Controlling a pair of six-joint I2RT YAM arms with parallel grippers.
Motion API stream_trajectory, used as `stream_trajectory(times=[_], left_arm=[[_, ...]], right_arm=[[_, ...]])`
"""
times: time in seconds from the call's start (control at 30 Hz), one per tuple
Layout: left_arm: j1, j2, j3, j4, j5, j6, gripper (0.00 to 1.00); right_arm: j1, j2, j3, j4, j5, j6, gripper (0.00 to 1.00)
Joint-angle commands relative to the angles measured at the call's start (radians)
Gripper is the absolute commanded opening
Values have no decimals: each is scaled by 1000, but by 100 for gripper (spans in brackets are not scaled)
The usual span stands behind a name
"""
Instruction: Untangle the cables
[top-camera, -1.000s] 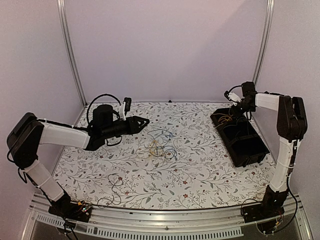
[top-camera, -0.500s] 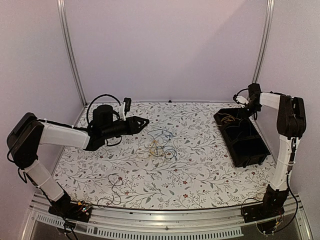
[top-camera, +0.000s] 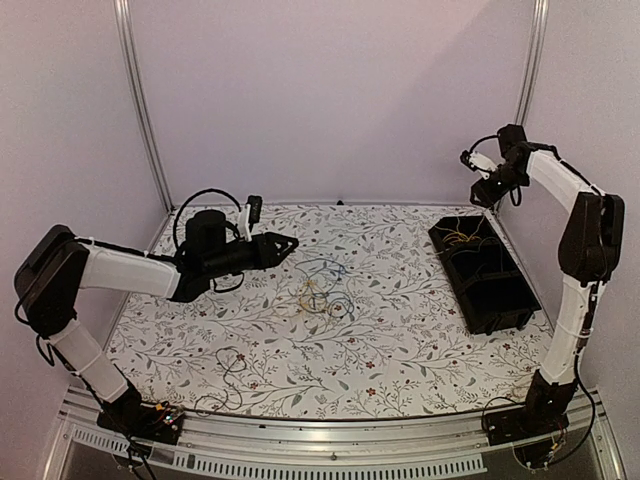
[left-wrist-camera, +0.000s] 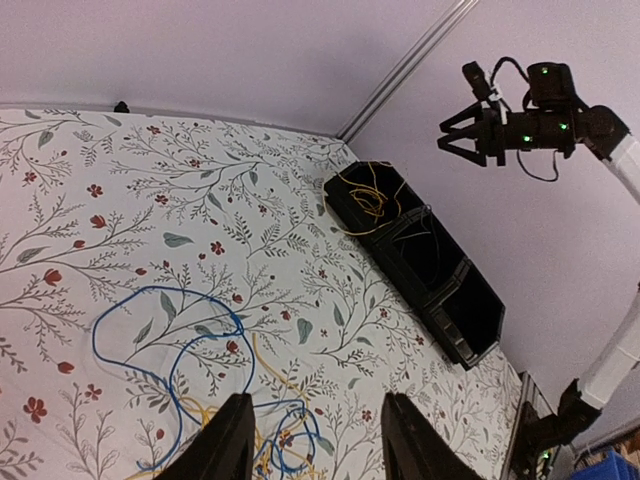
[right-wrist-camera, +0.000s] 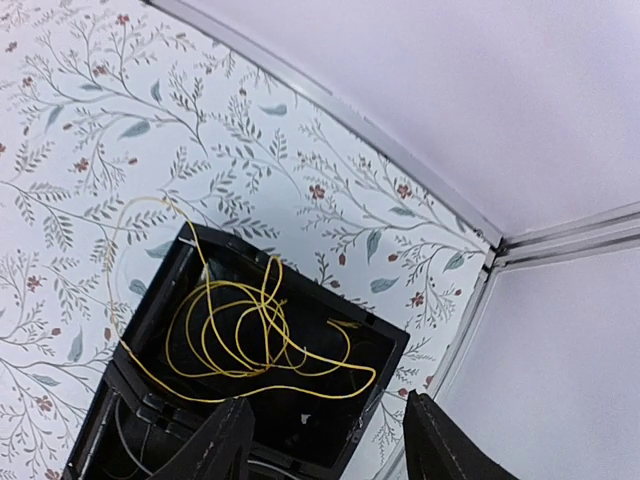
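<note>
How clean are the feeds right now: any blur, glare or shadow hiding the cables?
Top view: soft even light, no glare, but the cables look faint against the floral cloth. Left wrist: sharp, the blue cable reads clearly. Right wrist: sharp, the yellow cable stands out against the black bin.

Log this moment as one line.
left end effector open near blue-yellow tangle | right end effector open above bin | yellow cable in far compartment
</note>
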Motion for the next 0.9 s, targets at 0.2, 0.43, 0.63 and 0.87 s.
stream_trajectory(times=[0.2, 0.43, 0.63, 0.87], left_arm=[[-6, 4, 3, 34, 12, -3, 46], [-4, -24, -14, 9, -5, 12, 46], [-4, -19, -15, 16, -5, 6, 46], [-4, -9, -5, 20, 2, 1, 46]], right_arm=[[184, 53, 3, -44, -13, 28, 50], [252, 189, -5, -30, -19, 51, 51], [266, 252, -36, -4, 51, 68, 56], [267, 290, -44, -1, 49, 69, 47]])
